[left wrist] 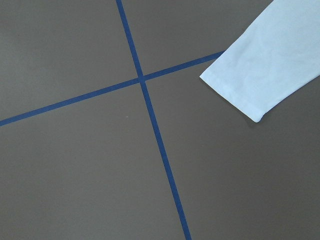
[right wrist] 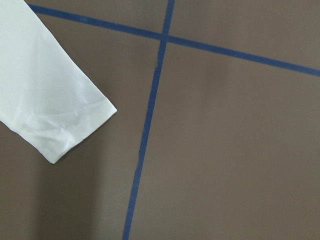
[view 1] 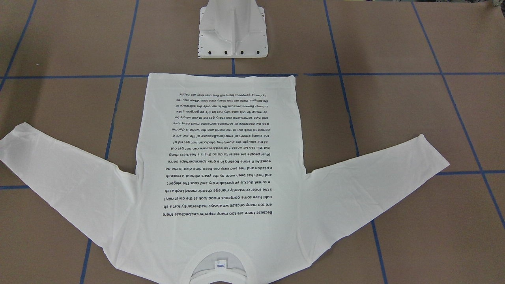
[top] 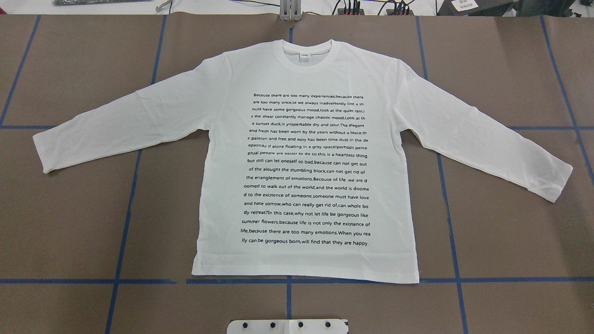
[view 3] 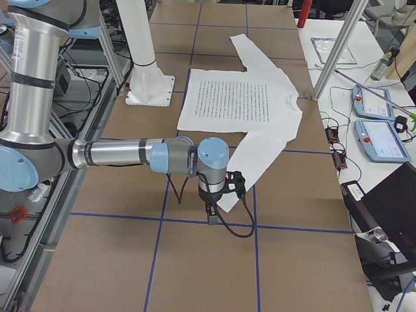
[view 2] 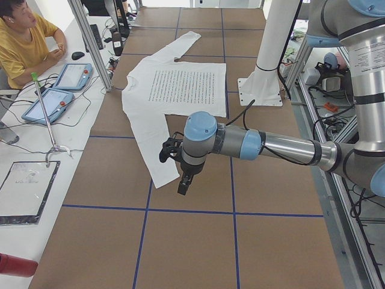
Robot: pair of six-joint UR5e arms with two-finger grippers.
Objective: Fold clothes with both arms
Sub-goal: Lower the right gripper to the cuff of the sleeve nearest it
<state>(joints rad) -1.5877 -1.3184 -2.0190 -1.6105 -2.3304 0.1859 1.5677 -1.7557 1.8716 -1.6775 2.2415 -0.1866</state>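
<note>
A: Shirt (top: pixel 306 153) lies flat on the table (top: pixel 69 222), print up. In the overhead view its long axis runs 12–6, collar at 12, sleeves out to 8 and 4.

B: Claws?

A: Left claw (view 2: pixel 182 182) hangs just off the left cuff (left wrist: pixel 235 92), at 2 o'clock in its wrist view. Right claw (view 3: pixel 212 209) mirrors it, with the right cuff (right wrist: pixel 70 125) at 9 o'clock. Each arm is nearer its own sleeve.

B: Apart or together?

A: Cannot tell for either.

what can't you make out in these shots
- Left gripper: seen only in the exterior left view, small and dark; open or closed unclear.
- Right gripper: likewise, exterior right view only.
- Neck label of the T-shirt: print too small everywhere.
- Collar: partly cut off by the front-facing view's bottom edge.
</note>
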